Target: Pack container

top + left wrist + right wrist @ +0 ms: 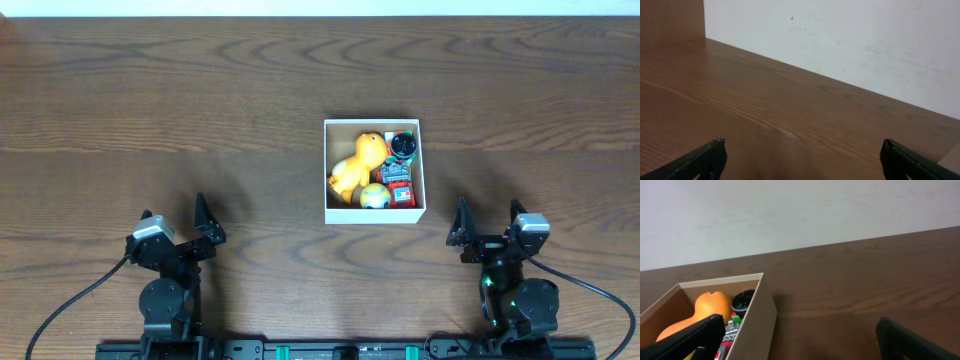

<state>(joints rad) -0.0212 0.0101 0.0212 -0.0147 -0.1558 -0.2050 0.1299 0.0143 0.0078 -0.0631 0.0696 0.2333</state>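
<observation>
Packed container at mid-surface, both grippers spread wide.

From overhead, the square, white-walled container with a cardboard floor (372, 214) sits on the dark wooden surface (150, 100). It lies ahead of the left gripper (173, 215) and right gripper (488, 222), nearer the right. It holds an orange plush toy (358, 160), a yellow ball (375, 196) and a black round piece (402, 146). The right wrist view catches a large part of it; the left wrist view shows only wood, a white wall (840, 35) and a bit of the container.

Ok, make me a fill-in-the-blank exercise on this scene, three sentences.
1. Seen from overhead, the container holding the toys has a ____ outline.
2. The left gripper and the right gripper both stand ____, holding nothing.
3. Of the two wrist views, only the ____ one shows the toys.

Missing words: square; open; right.
</observation>
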